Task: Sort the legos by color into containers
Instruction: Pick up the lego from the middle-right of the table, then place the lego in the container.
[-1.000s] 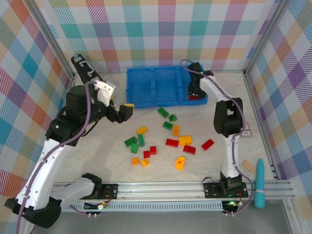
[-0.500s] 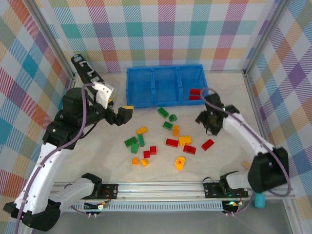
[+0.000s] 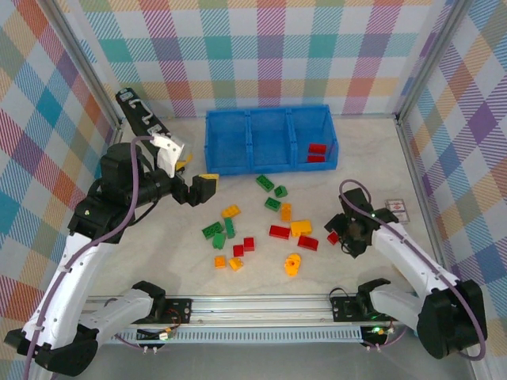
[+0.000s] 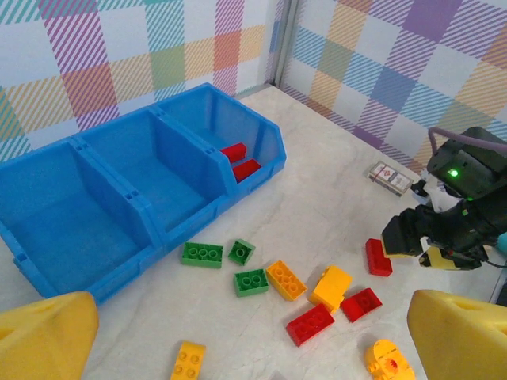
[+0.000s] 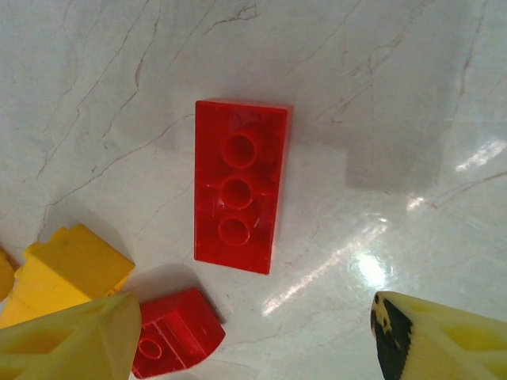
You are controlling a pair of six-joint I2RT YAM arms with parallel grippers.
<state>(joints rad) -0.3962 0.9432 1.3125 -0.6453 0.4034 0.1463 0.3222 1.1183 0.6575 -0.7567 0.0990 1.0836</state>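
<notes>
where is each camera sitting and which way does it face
Top external: above and behind the bases, looking down on the table, blue bin and legos; left tool, right tool.
Left wrist: faces across the table toward the bin; its yellow fingers at the bottom corners.
Right wrist: looks straight down on a red brick between its open fingers.
Shared: top and left wrist both show the bin and right tool.
</notes>
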